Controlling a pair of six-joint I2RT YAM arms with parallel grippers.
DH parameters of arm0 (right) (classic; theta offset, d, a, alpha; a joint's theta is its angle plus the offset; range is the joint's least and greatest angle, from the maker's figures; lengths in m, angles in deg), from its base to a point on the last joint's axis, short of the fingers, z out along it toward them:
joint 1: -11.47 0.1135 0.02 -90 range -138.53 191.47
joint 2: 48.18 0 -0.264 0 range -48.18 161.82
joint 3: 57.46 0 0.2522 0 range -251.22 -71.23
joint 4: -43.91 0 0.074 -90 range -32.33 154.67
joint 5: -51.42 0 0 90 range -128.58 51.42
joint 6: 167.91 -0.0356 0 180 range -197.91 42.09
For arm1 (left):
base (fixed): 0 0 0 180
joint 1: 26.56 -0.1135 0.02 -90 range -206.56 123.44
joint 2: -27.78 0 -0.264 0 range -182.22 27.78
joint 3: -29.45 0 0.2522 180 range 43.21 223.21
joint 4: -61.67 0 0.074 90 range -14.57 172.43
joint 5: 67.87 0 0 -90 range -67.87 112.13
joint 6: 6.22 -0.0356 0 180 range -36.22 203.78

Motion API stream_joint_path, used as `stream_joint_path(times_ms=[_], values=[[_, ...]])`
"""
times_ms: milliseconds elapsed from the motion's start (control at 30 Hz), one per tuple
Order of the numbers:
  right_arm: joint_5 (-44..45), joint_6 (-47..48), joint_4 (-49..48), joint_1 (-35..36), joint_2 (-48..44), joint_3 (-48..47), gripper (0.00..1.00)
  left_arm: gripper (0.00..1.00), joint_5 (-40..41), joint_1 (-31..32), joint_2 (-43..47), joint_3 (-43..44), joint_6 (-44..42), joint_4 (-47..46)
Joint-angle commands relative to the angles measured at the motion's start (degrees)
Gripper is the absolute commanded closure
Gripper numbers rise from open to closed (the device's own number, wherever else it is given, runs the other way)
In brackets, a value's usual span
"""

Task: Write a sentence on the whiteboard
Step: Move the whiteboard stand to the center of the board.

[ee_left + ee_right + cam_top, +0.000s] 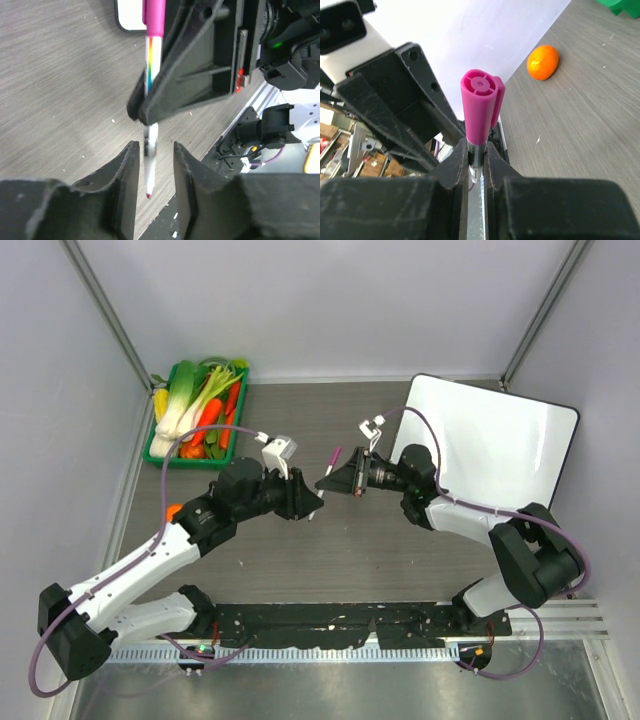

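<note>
The large, flat white whiteboard (500,445) with rounded corners and a thin black rim is laid on the grey wood-grain table (330,550), at its far right, turned at an angle to the table edges. Its surface is seen as plain white. One rounded corner of it is caught at the top of the left wrist view (129,12).

Left of the board, near the middle of the table, a slim white marker (331,460) with a bright pink cap (479,107) is held above the wood. A rainbow-coloured band runs along its barrel (150,65). Any brand name or lettering there is too blurred to be read.

The marker is pinched by the right gripper (325,483), whose black fingers (455,165) are pressed against the barrel just below the cap. The left gripper (152,165) is set around the lower end of the marker with its fingers (125,175) slightly spread. A gap appears to be left on both sides of the barrel, though this is hard to judge from the wrist view.

At the far left corner a green plastic tray (195,463) is filled with toy vegetables, among them orange carrots and pale leeks. A small orange fruit (175,510) is lying on the table beside the left arm, also seen from the right wrist (542,62).
</note>
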Motion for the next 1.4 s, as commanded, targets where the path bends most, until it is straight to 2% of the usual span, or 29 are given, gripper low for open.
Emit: stream_joint_path(times_ms=[0, 100, 300, 400, 533, 600, 667, 733, 800, 867, 1000, 1100, 1200, 1333, 1367], values=[[4.69, -0.93, -4.32, -0.48, -2.02, 0.84, 0.99, 0.56, -1.43, 0.31, 2.45, -1.96, 0.15, -2.71], [5.92, -0.75, -4.24, -0.40, -2.55, 1.37, 0.99, 0.50, -1.78, 0.31, 1.84, -2.41, 0.15, -2.54], [7.86, -0.49, -3.01, -0.48, -3.43, 1.19, 0.99, 0.52, -2.23, 0.22, -0.62, -2.50, -0.20, -3.59], [7.77, -0.75, -2.92, -0.48, -3.43, 1.19, 0.99, 0.62, -1.61, 0.22, -1.59, -2.76, -0.02, -4.82], [6.89, -0.58, -2.48, -0.48, -3.52, 1.28, 0.99, 0.97, 0.23, 0.22, -1.69, -2.76, -0.11, -5.44], [6.28, 0.03, -1.60, -0.40, -3.70, 1.10, 0.97, 1.00, 1.03, 0.22, -0.90, -2.85, -0.20, -5.35], [6.63, 2.39, 2.16, -0.57, -4.40, 0.40, 0.88, 1.00, 1.29, 0.22, -0.02, -2.85, -0.55, -4.65], [6.80, 5.82, 7.35, -0.75, -5.63, -0.48, 0.50, 1.00, 1.12, 0.31, 0.95, -2.41, -1.08, -3.07], [7.33, 8.55, 10.69, -1.18, -7.56, -0.57, 0.29, 1.00, 0.33, 0.22, 1.48, -1.80, -1.95, -1.23], [8.03, 11.71, 14.47, -1.62, -10.02, -0.92, 0.17, 1.00, -0.63, 0.22, 1.92, -1.09, -2.92, 0.62], [8.65, 15.15, 20.19, -2.33, -14.93, -1.44, 0.07, 1.00, -4.23, 0.22, 2.89, -0.13, -4.76, 2.39], [6.20, 14.98, 21.25, -2.42, -15.39, -2.41, 0.07, 1.00, -8.54, 0.22, 3.15, 0.31, -6.61, 2.03], [3.12, 12.79, 17.93, -2.42, -14.25, -2.50, 0.07, 1.00, -12.06, 0.22, 3.15, 0.76, -7.58, 1.07], [-1.45, 10.85, 15.89, -2.07, -11.88, -2.94, 0.21, 1.00, -14.44, 0.22, 2.98, 1.02, -7.93, -0.34], [-1.81, 10.59, 15.98, -1.98, -11.52, -3.29, 0.31, 1.00, -14.61, 0.22, 2.80, 1.11, -7.85, -0.51]])
